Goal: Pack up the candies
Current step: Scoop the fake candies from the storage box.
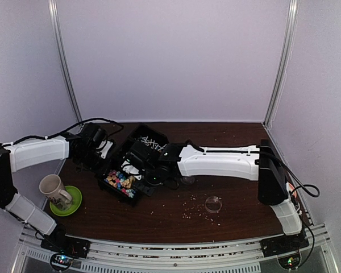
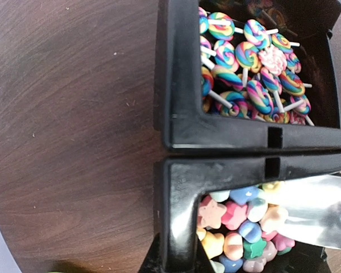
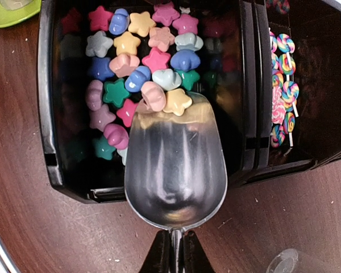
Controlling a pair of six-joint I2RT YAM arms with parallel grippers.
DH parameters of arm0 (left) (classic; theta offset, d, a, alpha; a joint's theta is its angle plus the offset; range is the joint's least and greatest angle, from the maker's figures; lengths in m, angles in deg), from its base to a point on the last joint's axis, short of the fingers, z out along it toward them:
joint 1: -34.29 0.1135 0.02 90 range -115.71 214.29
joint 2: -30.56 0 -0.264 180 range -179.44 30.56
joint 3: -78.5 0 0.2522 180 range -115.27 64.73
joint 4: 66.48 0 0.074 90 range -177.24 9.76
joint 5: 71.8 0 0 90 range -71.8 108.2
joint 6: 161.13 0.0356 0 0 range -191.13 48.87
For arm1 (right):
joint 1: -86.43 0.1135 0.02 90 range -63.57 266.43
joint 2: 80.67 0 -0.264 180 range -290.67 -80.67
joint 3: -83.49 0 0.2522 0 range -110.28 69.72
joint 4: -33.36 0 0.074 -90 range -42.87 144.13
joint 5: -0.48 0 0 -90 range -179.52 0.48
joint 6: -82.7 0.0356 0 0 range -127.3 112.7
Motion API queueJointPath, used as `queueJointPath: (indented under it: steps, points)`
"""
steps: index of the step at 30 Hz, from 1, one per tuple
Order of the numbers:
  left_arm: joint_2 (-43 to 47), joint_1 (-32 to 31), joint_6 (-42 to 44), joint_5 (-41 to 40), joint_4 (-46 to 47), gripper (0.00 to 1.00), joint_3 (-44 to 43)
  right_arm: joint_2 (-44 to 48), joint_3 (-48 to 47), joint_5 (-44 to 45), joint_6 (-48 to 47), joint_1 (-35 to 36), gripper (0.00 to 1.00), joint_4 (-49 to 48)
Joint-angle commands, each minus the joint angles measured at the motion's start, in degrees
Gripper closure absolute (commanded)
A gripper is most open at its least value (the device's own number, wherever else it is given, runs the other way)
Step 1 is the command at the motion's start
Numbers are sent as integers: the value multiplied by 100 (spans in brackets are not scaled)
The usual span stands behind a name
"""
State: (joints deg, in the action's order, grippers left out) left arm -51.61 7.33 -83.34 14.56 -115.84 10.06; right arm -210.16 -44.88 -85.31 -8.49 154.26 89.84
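Note:
Black candy boxes [image 1: 137, 149] stand side by side mid-table. One box [image 3: 45, 114] holds the bright star-like candies [image 3: 142, 62], which also show in the left wrist view [image 2: 244, 227]. The box beside it holds swirled lollipop candies on white sticks [image 2: 250, 68], with a pink-and-white piece [image 2: 271, 58] among them. My left gripper [image 2: 179, 260] is shut on the star box's wall [image 2: 182, 193]. My right gripper [image 3: 176, 253] is shut on the handle of a metal scoop [image 3: 176, 165]. The scoop's lip lies in the star candies, and a few pieces rest on its front edge.
A mug [image 1: 54, 187] stands on a green saucer [image 1: 74, 202] at the near left. A small clear cup [image 1: 213, 203] sits right of centre, with pale crumbs [image 1: 190, 211] scattered around it. White walls close in the table.

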Motion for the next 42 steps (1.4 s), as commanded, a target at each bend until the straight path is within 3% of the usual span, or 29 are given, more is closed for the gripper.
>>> queueJointPath:
  steps: [1, 10, 17, 25, 36, 42]
  points:
    - [563, 6, -481, 1320, 1996, 100, -283, -260, 605, -336, -30, -23, 100, -464]
    - [537, 163, -570, 1601, 2109, 100, -234, -87, 1420, -443, -288, -24, 100, -1432]
    - [506, 338, -648, 1798, 2154, 100, -216, 181, 2471, -419, -560, -16, 100, -2978]
    - [389, 421, -686, 1858, 2055, 100, -266, 433, 3091, -271, -523, -17, 100, -4024]
    - [258, 510, -704, 1205, 1512, 100, -437, 1377, 4272, 121, -505, -32, 100, -5452]
    - [228, 515, -673, 1164, 1454, 100, -481, 1598, 4471, 191, -541, -33, 100, -5602]
